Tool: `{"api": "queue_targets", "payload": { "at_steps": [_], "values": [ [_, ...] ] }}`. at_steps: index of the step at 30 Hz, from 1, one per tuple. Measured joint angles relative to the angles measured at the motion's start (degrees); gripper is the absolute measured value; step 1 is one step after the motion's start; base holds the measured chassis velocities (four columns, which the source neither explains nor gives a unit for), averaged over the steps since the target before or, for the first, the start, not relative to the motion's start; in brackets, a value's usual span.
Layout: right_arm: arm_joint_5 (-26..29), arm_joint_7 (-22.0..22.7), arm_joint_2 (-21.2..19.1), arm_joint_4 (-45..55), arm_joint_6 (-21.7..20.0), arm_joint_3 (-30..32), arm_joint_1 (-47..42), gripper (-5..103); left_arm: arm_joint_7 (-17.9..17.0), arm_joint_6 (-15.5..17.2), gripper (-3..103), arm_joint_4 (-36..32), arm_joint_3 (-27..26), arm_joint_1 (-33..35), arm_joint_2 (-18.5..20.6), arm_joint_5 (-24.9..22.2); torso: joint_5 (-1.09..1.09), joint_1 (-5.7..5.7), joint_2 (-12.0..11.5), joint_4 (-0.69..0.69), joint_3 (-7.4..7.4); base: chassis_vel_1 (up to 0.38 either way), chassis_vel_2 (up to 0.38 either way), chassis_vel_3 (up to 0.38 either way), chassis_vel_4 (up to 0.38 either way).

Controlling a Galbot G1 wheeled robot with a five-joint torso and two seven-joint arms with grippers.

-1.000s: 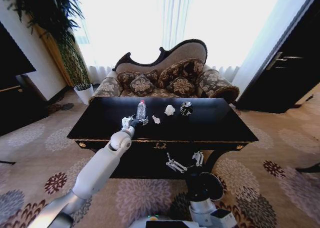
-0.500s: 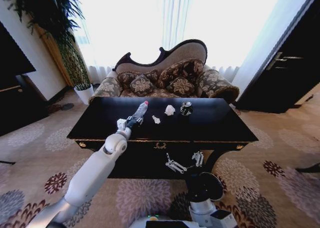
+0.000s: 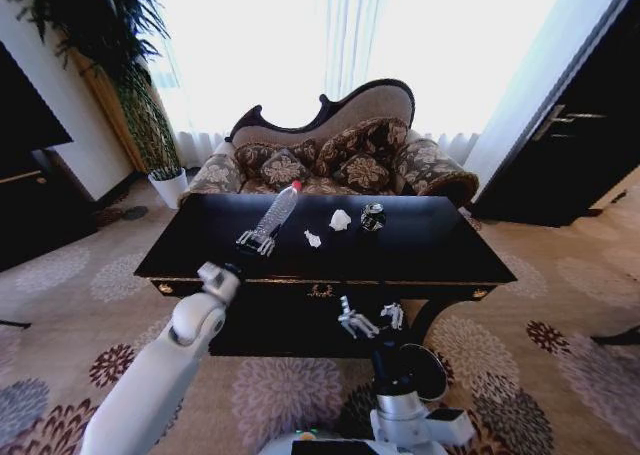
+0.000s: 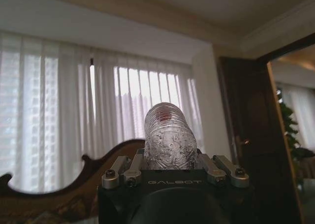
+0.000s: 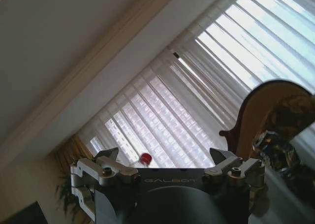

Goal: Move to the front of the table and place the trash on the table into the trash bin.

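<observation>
Bottle (image 3: pixel 276 213) clamped in L pincer (image 3: pixel 257 241), tilted over table (image 3: pixel 440 245) — R pincer (image 3: pixel 370 320) apart, low.

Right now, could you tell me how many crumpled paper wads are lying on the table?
2. One paper wad lies near the table's middle; the other wad lies farther back, beside the small dark item. None looks hidden.

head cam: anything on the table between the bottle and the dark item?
Yes. In the head view, two white paper wads lie between the bottle, held by the left hand, and the dark item.
</observation>
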Motion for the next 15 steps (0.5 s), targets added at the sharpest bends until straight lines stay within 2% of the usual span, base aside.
{"api": "queue_targets", "payload": {
  "at_steps": [4,6,9,15],
  "values": [
    [7.97,0.33,-1.49,1.71,-1.93,-2.05,0.01,100,6.36,-4.08,36,-2.63,-3.82,4.54,-0.79,2.39,0.01,0.0,0.0,0.0,0.0,0.0,0.0,0.0,0.0],
    [8.96,0.37,-1.59,1.95,-2.17,-2.17,0.05,100,7.27,-4.58,36,-2.92,-4.31,5.37,-0.74,3.2,0.01,-0.01,0.0,0.0,0.0,0.0,0.0,0.0,0.0],
    [10.83,0.85,-1.73,2.99,-2.87,-2.63,-0.21,100,10.14,-6.94,36,-4.12,-5.41,9.35,-0.28,7.69,0.0,0.0,0.0,0.0,0.0,0.0,0.0,0.0,0.0],
    [10.92,1.7,-1.91,3.92,-3.37,-3.08,-0.86,100,11.16,-8.45,36,-6.26,-5.74,12.93,-0.36,11.14,0.0,0.0,0.01,-0.01,0.0,0.0,0.0,0.0,0.0]
  ]
}}
